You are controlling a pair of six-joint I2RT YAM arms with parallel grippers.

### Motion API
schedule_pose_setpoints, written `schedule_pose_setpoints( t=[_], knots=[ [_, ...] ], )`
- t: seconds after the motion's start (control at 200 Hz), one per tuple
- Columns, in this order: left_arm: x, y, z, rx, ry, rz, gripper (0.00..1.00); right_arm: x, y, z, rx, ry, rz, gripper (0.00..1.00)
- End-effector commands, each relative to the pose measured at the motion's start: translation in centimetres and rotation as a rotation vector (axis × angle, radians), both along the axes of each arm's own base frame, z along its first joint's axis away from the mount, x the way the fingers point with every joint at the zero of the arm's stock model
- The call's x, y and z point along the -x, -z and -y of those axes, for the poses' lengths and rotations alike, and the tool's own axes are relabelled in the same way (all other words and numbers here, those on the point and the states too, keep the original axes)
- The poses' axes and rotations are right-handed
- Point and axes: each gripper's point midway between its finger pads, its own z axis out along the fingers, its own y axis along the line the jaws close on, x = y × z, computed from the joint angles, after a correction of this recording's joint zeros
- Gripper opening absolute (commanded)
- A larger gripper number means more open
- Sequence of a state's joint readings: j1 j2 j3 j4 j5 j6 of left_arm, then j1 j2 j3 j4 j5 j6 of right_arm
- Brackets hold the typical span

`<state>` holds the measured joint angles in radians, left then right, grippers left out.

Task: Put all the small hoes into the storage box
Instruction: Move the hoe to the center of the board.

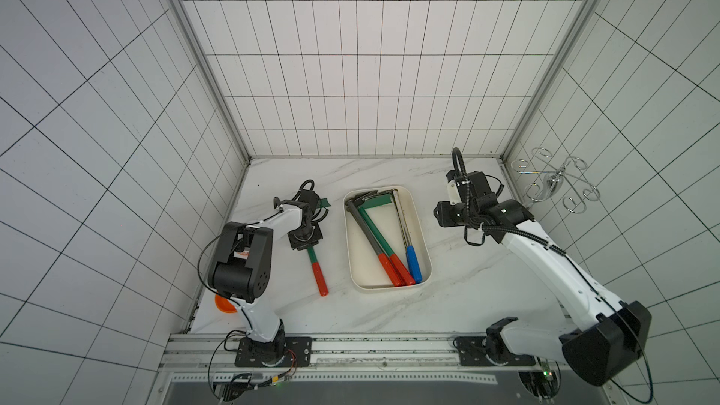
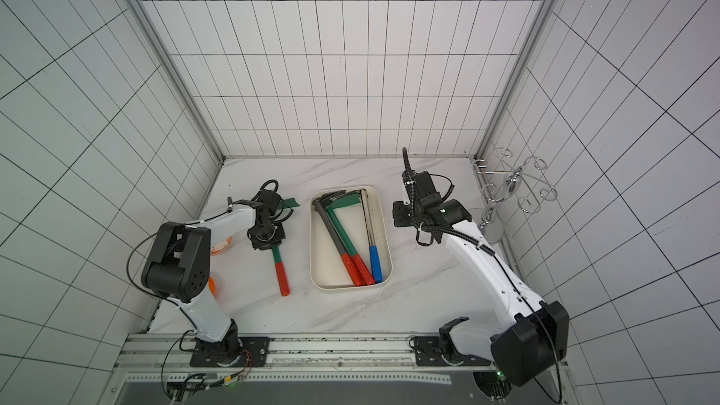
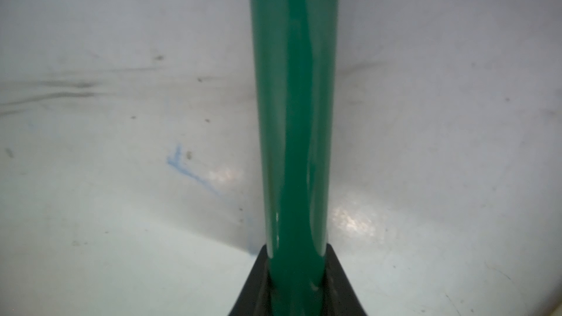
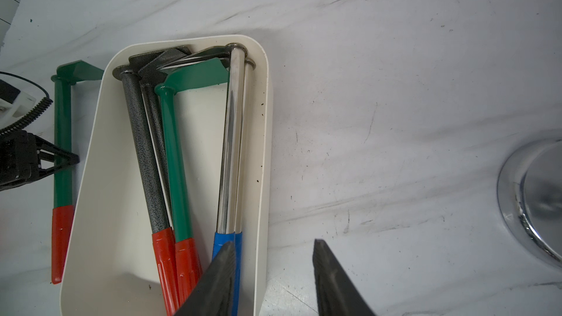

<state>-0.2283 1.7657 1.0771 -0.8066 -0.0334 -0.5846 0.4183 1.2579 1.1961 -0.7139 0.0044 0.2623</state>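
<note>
Small hoe, green metal shaft with red grip (image 1: 320, 276) (image 2: 281, 274): on the white marbled desk (image 1: 389, 313), left of centre in both top views, just beside the shallow cream-white plastic storage box (image 1: 383, 224), outside it. Left gripper (image 1: 305, 236): jaws clamped on the green shaft. Right gripper (image 4: 273, 242): jaws apart, empty, near the box's right side. Several other long-handled hoes (image 1: 389, 262) lie inside the box.
</note>
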Motion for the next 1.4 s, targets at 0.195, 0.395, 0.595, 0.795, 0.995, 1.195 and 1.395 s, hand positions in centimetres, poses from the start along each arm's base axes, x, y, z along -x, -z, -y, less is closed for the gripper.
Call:
schedule_pose_setpoints(
  t=[0.195,0.395,0.595,0.795,0.995,1.195,1.395],
  knots=[
    [-1.2,-0.3,2.4,-0.017,0.102,0.014,0.1,1.1,1.3,0.9,0.005,0.013,-0.028,0.44],
    [-1.0,-0.4,2.0,-0.041,0.122,0.003,0.22,1.0,1.5,0.7,0.004,0.009,-0.035,0.44],
    [-1.8,-2.1,1.9,-0.032,0.118,0.05,0.46,0.7,1.3,0.4,-0.001,0.003,-0.036,0.44],
    [-3.8,-5.7,0.8,-0.003,0.103,0.156,0.57,0.4,1.0,0.3,-0.002,0.002,-0.03,0.44],
    [-6.4,-7.2,-1.3,0.051,0.107,0.239,0.58,0.4,1.3,0.2,-0.004,0.002,-0.039,0.43],
    [-8.2,-5.9,-0.6,0.073,0.198,0.25,0.58,0.2,1.8,-0.2,-0.016,-0.009,-0.058,0.43],
    [-9.1,-4.3,-0.3,0.077,0.229,0.239,0.57,-0.1,1.8,-0.5,-0.018,-0.012,-0.064,0.43]
  ],
)
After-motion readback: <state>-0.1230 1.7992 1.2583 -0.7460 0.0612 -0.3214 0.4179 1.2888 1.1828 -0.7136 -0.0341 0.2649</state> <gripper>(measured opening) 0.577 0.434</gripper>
